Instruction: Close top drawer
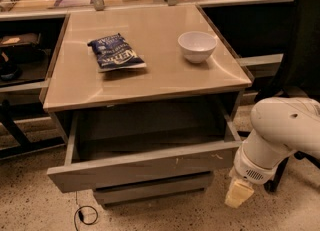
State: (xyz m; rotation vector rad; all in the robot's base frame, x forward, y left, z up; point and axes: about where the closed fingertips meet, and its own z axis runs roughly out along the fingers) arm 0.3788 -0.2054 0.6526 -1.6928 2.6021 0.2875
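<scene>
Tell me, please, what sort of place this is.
Probably a lab or workshop: cluttered benches along the back, a speckled floor, and a cabinet with a chip bag and bowl on top. The gripper hangs low, right of the open top drawer.

Arm (286,126) cropped at right edge, claw (239,194) low beside the top drawer (145,167)

The arm (287,125) is seen at the lower right of the view as a thick, rounded white segment, sloped downward and to the left. A narrower white wrist (252,167) with a small vented grille is carried at its lower end. The gripper (239,193) is held directly below the wrist, pointed down and slightly left, and is seen as a pale cream block, lowest of all the parts.
</scene>
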